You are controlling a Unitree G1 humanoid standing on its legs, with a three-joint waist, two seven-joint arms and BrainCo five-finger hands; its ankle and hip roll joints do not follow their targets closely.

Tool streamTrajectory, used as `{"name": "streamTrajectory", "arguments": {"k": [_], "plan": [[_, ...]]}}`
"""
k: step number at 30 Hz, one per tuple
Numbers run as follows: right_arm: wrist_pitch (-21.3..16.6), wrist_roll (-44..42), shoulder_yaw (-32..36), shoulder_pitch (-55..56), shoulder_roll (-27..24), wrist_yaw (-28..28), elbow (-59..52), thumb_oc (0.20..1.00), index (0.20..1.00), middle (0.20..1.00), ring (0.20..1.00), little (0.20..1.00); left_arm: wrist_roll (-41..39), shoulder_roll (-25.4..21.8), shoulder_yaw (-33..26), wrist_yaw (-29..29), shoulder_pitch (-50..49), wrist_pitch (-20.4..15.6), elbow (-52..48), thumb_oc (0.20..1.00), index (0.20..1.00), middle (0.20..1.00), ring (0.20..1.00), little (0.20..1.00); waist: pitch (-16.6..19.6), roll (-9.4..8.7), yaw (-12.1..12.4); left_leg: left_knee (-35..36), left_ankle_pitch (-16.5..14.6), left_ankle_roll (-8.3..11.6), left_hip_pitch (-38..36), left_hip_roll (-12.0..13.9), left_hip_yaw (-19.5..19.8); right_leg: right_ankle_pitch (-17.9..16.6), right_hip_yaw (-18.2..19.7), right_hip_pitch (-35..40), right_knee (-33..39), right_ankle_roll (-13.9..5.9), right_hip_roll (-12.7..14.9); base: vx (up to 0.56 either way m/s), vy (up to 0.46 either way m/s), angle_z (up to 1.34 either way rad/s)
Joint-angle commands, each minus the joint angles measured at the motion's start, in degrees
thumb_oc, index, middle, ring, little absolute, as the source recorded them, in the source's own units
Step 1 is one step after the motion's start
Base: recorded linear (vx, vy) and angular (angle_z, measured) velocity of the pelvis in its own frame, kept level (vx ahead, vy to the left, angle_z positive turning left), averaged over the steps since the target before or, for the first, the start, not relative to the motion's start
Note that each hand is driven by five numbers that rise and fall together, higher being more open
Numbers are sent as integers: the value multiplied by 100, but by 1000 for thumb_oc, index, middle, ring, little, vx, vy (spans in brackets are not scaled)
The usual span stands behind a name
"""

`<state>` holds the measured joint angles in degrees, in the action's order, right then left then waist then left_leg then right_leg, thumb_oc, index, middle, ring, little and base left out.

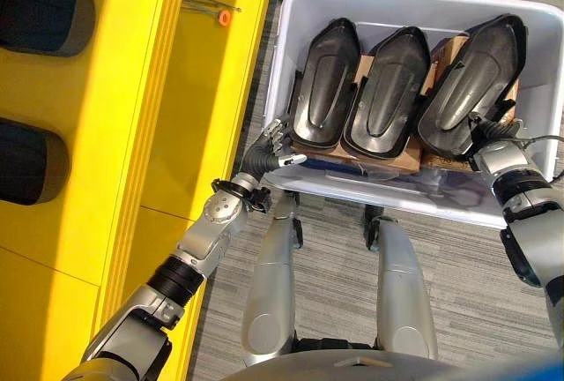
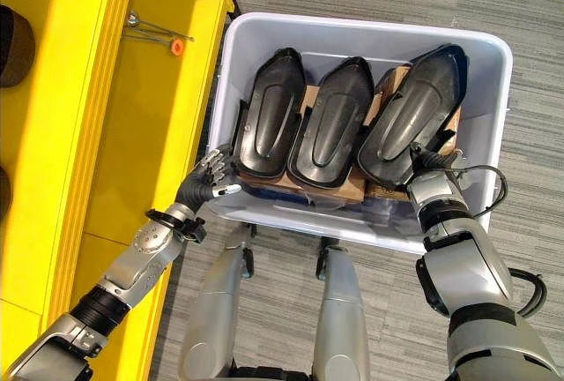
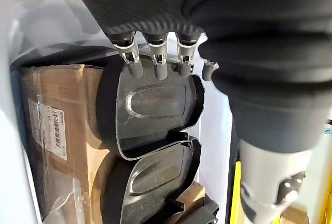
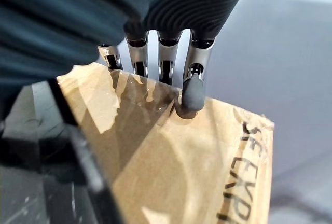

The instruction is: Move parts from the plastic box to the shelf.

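**Both hands at box, parts not lifted**

L hand (image 2: pixel 204 180): fingers (image 3: pixel 134 68) open, tips just at near end of leftmost part (image 1: pixel 328 81), holding nothing. Hand sits at box's near-left corner, by the rim.

R hand (image 1: pixel 490 140): fingers (image 4: pixel 193 90) bent down over edge of a cardboard box (image 4: pixel 176 151), tips touching it. Whether they grip anything: can't tell, thumb hidden, hand mostly behind the rightmost part (image 2: pixel 410 116) in the eye views.

Parts: three black moulded plastic shells, long, rounded at near end and tapering to a point at far end, w/ raised oval centre and flanged rim. Middle part (image 1: pixel 388 90) betw. the other two. All lie side by side in the white plastic box (image 1: pixel 414 2), resting on brown cardboard; rightmost tilted, its tip toward the far-right corner.

Yellow shelf (image 1: pixel 159 99) just L of box; dark rounded items (image 1: pixel 44 11) on it cut off by frame. Small orange-tipped thing (image 1: pixel 224 17) on shelf, hard to make out.
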<state>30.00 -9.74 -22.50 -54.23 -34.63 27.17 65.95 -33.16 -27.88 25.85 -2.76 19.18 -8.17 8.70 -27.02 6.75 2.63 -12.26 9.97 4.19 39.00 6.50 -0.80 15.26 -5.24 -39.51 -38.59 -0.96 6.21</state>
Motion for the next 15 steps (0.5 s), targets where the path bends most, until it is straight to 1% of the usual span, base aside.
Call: {"name": "streamTrajectory", "arguments": {"k": [1, 5, 7, 10, 15], "plan": [[351, -239, -87, 419, 675, -217, 524, 200, 200, 200, 200, 200, -123, 7, -31, 34, 188, -396, -143, 1000, 1000, 1000, 1000, 1000, -277, 228, 158, -399, -953, -319, -24, -566, -187, -155, -124, -54, 76, -27, -226, 0, 0, 0], [366, -189, -5, 409, 594, -194, 663, 200, 200, 200, 200, 200, -169, -18, -2, 23, 156, -464, -147, 1000, 1000, 1000, 1000, 1000, -277, 256, 174, -401, -943, -325, 6, -592, -166, -155, -115, -71, 72, -27, -229, 3, 7, 1], [339, 5, 21, 422, 533, -215, 794, 200, 200, 200, 200, 200, -173, -26, 34, 39, 143, -544, -121, 1000, 1000, 1000, 1000, 1000, -277, 272, 181, -391, -941, -334, 17, -605, -160, -158, -112, -78, 87, -27, -226, 2, 22, 6], [303, -62, 30, 456, 497, -240, 901, 200, 200, 200, 200, 200, -191, -16, 76, 46, 123, -611, -104, 1000, 1000, 1000, 1000, 1000, -277, 281, 189, -389, -948, -342, 12, -610, -161, -160, -113, -70, 98, -26, -216, 7, 15, 5], [301, 75, 25, 546, 475, -194, 954, 200, 200, 200, 200, 200, -196, -35, 106, 60, 74, -650, -165, 1000, 1000, 1000, 1000, 1000, -277, 287, 186, -352, -949, -355, -50, -612, -177, -183, -94, -9, 151, -41, -200, 0, 0, 0]]}}
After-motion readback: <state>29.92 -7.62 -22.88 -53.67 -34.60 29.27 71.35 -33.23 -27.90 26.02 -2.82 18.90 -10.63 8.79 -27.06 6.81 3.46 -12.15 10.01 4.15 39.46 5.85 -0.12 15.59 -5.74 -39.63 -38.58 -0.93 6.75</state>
